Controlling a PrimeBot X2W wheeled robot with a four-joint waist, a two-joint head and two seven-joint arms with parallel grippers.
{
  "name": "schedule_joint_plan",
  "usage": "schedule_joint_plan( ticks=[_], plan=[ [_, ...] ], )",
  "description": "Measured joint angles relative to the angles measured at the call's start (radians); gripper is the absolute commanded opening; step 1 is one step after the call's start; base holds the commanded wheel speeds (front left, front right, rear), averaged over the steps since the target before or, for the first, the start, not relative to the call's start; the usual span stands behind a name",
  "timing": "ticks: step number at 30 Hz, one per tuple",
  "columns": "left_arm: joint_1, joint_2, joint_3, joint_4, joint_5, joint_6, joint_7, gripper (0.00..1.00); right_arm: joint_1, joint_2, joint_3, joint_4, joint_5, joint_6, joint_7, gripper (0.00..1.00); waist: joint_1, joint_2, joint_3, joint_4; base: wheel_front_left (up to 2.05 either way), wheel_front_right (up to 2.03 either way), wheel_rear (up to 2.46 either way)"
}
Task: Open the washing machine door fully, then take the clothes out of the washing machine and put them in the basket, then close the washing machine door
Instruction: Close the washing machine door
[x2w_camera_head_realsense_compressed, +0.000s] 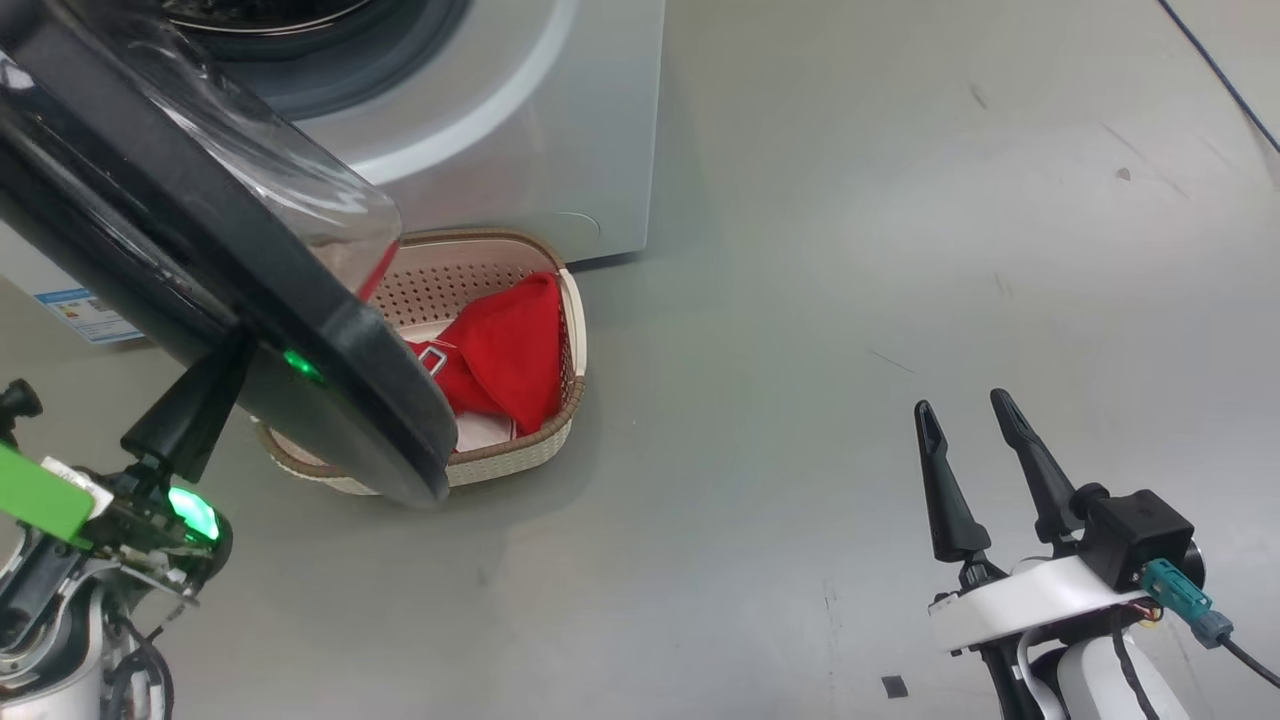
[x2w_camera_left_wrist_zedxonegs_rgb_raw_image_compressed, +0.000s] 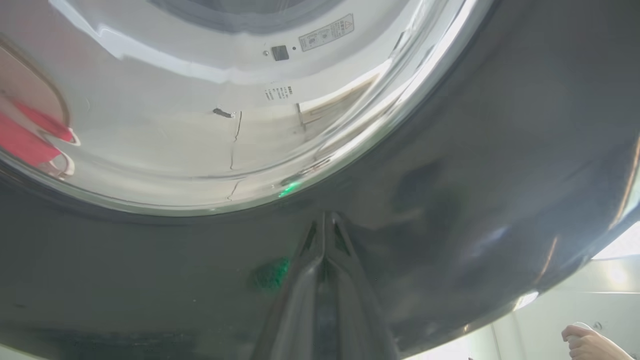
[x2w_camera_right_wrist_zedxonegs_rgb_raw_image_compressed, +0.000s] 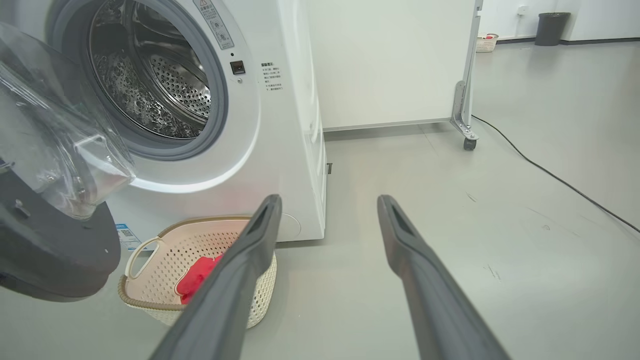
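Grey floor (x2w_camera_head_realsense_compressed: 800, 400) spreads around the washing machine (x2w_camera_right_wrist_zedxonegs_rgb_raw_image_compressed: 280, 150), whose drum (x2w_camera_right_wrist_zedxonegs_rgb_raw_image_compressed: 165, 90) looks empty. The clothes (x2w_camera_head_realsense_compressed: 510, 350) lie in the basket (x2w_camera_head_realsense_compressed: 575, 330) at its foot, so I'd judge only the closing is left. The washing machine door (x2w_camera_head_realsense_compressed: 200, 250) hangs swung out above the basket, the left gripper (x2w_camera_left_wrist_zedxonegs_rgb_raw_image_compressed: 325, 222) pressed together against its black rim, while the right gripper (x2w_camera_head_realsense_compressed: 961, 400) hovers spread, well apart.

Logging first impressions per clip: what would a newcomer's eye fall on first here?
The black-rimmed washing machine door, swung open across the head view's upper left, with the shut left gripper at its rim. Then the red clothes in the basket before the washing machine, and the open right gripper at lower right.
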Motion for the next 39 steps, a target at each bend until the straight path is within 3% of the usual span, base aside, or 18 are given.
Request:
schedule_joint_plan(
  ticks=[27, 39],
  plan=[
    [-0.333, 0.017, 0.003, 0.065, 0.120, 0.001, -0.108, 0.00, -0.076, 0.016, 0.013, 0.007, 0.055, -0.007, -0.019, 1.00, 0.0000, 0.0000, 0.157, -0.200, 0.00, 0.00, 0.00],
    [-0.508, 0.035, 0.048, 0.166, 0.176, 0.028, -0.210, 0.00, -0.120, 0.021, 0.038, 0.025, 0.081, -0.006, -0.022, 1.00, 0.0000, 0.0000, 0.236, -0.257, 0.00, 0.00, 0.00]
  ],
)
